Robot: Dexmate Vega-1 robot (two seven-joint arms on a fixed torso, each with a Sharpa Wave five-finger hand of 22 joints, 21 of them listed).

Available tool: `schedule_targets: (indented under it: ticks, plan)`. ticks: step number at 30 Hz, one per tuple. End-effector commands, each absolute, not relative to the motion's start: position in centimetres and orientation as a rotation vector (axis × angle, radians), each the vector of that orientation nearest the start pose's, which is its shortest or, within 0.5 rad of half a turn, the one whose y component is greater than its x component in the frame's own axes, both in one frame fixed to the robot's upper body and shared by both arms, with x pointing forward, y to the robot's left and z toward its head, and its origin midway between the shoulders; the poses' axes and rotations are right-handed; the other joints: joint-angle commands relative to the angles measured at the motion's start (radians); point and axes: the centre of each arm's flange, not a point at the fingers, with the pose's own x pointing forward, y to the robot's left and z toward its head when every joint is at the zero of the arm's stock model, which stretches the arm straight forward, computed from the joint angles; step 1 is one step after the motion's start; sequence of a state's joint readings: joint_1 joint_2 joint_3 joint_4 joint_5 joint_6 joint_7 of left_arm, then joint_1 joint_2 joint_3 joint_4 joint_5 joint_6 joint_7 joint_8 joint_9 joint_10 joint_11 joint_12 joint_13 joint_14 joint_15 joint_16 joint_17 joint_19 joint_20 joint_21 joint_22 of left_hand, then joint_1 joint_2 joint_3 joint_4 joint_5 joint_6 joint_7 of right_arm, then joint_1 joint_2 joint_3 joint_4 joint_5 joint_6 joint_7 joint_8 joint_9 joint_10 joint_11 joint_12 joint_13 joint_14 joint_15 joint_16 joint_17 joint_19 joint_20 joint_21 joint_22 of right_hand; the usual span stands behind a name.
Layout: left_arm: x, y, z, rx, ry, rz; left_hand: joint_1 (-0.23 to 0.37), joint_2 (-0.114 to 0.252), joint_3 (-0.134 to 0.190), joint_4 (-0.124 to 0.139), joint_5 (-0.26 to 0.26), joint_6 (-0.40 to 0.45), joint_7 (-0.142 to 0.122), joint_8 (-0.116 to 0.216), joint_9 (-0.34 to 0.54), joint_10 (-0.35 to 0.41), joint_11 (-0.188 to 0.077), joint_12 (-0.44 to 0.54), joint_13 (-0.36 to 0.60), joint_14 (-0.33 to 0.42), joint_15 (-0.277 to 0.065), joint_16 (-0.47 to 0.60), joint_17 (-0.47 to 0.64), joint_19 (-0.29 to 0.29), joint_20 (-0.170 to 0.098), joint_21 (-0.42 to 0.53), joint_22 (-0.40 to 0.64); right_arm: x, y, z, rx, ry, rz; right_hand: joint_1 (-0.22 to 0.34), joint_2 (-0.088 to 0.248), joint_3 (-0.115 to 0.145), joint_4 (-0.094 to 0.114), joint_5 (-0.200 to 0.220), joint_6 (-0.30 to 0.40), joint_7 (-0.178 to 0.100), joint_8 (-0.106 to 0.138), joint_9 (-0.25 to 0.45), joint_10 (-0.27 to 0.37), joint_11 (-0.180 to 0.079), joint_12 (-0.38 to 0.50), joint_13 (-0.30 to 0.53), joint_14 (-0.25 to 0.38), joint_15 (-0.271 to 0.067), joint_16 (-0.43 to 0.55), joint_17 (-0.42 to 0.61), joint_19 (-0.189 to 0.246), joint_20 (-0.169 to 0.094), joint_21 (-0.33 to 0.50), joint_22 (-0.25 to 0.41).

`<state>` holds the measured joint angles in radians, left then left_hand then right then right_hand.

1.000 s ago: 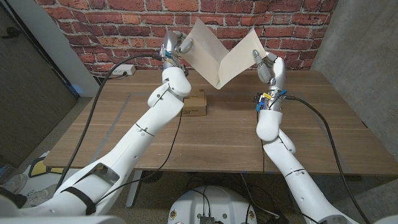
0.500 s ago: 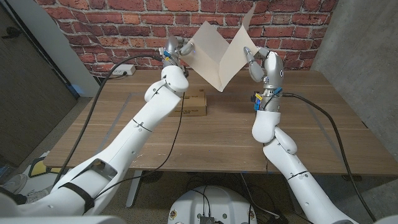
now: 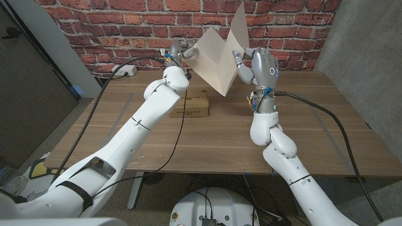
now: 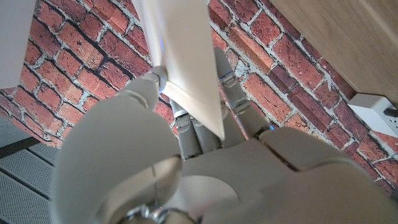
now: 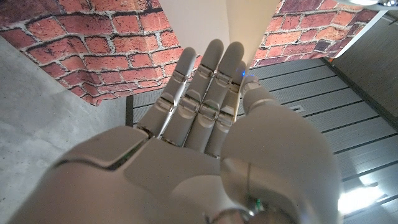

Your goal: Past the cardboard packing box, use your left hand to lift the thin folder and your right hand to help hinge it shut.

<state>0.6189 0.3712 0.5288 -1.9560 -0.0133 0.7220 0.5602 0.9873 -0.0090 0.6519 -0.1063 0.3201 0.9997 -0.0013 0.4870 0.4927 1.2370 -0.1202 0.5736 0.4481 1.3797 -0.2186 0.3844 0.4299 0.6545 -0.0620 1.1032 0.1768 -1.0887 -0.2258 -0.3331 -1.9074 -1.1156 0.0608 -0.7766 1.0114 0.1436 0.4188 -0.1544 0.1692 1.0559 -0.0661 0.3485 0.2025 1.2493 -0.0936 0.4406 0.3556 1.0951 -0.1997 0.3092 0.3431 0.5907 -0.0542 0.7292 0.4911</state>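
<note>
The wooden table point(image 3: 207, 135) is seen below a brick wall point(image 3: 113, 25), with the cardboard box point(image 3: 191, 105) lying on it near the left arm. Beyond the box, the folder point(image 3: 217, 53) is held up in the air in front of the wall, its fold pointing down and its two leaves forming a V. That V has been narrowed markedly over the last second: the right-hand leaf, which had leaned well outward, now stands nearly upright and close to the other. The folder is judged to be more than halfway shut, with only the last closing of the leaves left.

The left hand point(image 3: 176, 50) is clamped on the outer edge of the left leaf; in the left wrist view the sheet is seen pinched between thumb and fingers point(image 4: 227, 93). The right hand point(image 3: 254, 64) has been brought inward and is gripping the right leaf between thumb and fingers.
</note>
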Motion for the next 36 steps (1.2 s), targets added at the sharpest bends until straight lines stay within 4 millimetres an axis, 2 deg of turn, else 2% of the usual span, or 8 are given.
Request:
schedule_targets:
  ticks: [1,4,8,14,18,24,29,36]
  plan:
    - [55.8,15.5,15.5,0.428,-0.575,0.199,-0.008,0.003,0.009,0.001,-0.004,0.041,0.055,0.002,0.011,0.013,-0.045,-0.009,-0.007,-0.011,0.0,-0.015,-0.006,-0.012,-0.114,0.004,0.0,45.9,-11.5,5.5,-1.044,-1.38,-0.762,-0.003,-0.01,0.008,0.003,0.006,0.004,-0.011,0.003,0.002,0.0,-0.006,0.007,0.005,-0.01,-0.033,-0.01,-0.001,-0.007,-0.083,0.007,0.0]
    - [55.9,15.8,15.6,0.431,-0.562,0.131,-0.014,0.013,0.012,0.008,-0.014,0.017,0.058,0.001,0.026,-0.003,-0.056,-0.016,-0.006,-0.031,0.001,-0.032,-0.009,-0.043,-0.107,0.0,0.003,46.1,-11.0,5.6,-1.064,-1.376,-0.765,-0.004,-0.011,0.009,0.004,0.006,0.001,-0.013,0.001,0.002,-0.004,-0.007,0.005,0.006,-0.013,-0.033,-0.014,-0.002,-0.009,-0.083,0.009,-0.001]
    - [56.0,16.1,15.5,0.426,-0.552,0.057,-0.016,0.032,0.016,0.016,-0.041,-0.018,0.054,0.0,0.047,-0.037,-0.056,-0.024,0.004,-0.061,0.001,-0.057,-0.01,-0.08,-0.094,0.0,0.005,46.3,-10.5,5.5,-1.08,-1.379,-0.769,-0.004,-0.01,0.01,0.005,0.006,0.0,-0.014,0.0,0.002,-0.005,-0.009,0.006,0.008,-0.013,-0.034,-0.017,-0.003,-0.012,-0.083,0.012,-0.002]
    - [56.4,16.3,15.4,0.385,-0.57,-0.073,-0.018,0.046,0.018,0.021,-0.064,-0.034,0.057,0.0,0.058,-0.048,-0.06,-0.027,0.006,-0.073,0.0,-0.07,-0.008,-0.09,-0.092,0.003,0.005,46.5,-9.9,5.4,-1.1,-1.385,-0.772,-0.005,-0.008,0.012,0.007,0.006,-0.001,-0.015,-0.001,0.002,-0.007,-0.013,0.006,0.012,-0.012,-0.035,-0.021,-0.004,-0.016,-0.083,0.017,-0.004]
    - [56.9,16.2,15.4,0.349,-0.587,-0.165,-0.021,0.053,0.019,0.025,-0.085,-0.044,0.044,0.0,0.063,-0.056,-0.063,-0.028,0.011,-0.083,0.001,-0.081,-0.007,-0.1,-0.094,0.004,0.005,46.5,-9.6,5.4,-1.111,-1.39,-0.773,-0.006,-0.008,0.013,0.007,0.006,-0.002,-0.016,-0.002,0.002,-0.006,-0.013,0.005,0.012,-0.011,-0.035,-0.024,-0.004,-0.018,-0.084,0.02,-0.006]
    - [57.3,16.2,15.5,0.336,-0.597,-0.214,-0.027,0.056,0.019,0.029,-0.108,-0.039,0.041,0.001,0.06,-0.06,-0.069,-0.029,0.014,-0.102,0.002,-0.105,-0.019,-0.119,-0.097,0.003,0.004,46.6,-9.3,5.4,-1.129,-1.391,-0.776,-0.006,-0.008,0.014,0.008,0.005,-0.003,-0.016,-0.003,0.002,-0.007,-0.013,0.003,0.011,-0.011,-0.035,-0.027,-0.005,-0.021,-0.085,0.024,-0.008]
    - [57.5,16.0,15.7,0.359,-0.6,-0.255,-0.042,0.08,0.018,0.046,-0.143,-0.107,0.028,0.009,0.108,-0.118,-0.058,-0.036,0.047,-0.159,0.003,-0.152,-0.033,-0.175,-0.077,0.005,0.008,46.8,-9.2,5.4,-1.144,-1.392,-0.773,-0.007,-0.008,0.015,0.008,0.005,-0.003,-0.017,-0.003,0.002,-0.007,-0.014,0.001,0.01,-0.011,-0.035,-0.031,-0.006,-0.023,-0.085,0.029,-0.01]
    - [57.7,15.8,15.8,0.342,-0.601,-0.311,-0.054,0.104,0.018,0.062,-0.149,-0.155,0.021,0.024,0.149,-0.159,-0.058,-0.047,0.062,-0.207,0.003,-0.175,-0.034,-0.215,-0.058,0.007,0.007,47.1,-8.8,5.5,-1.171,-1.4,-0.77,-0.007,-0.009,0.016,0.008,0.005,-0.003,-0.018,-0.004,0.002,-0.007,-0.013,0.0,0.011,-0.01,-0.036,-0.034,-0.006,-0.026,-0.085,0.033,-0.012]
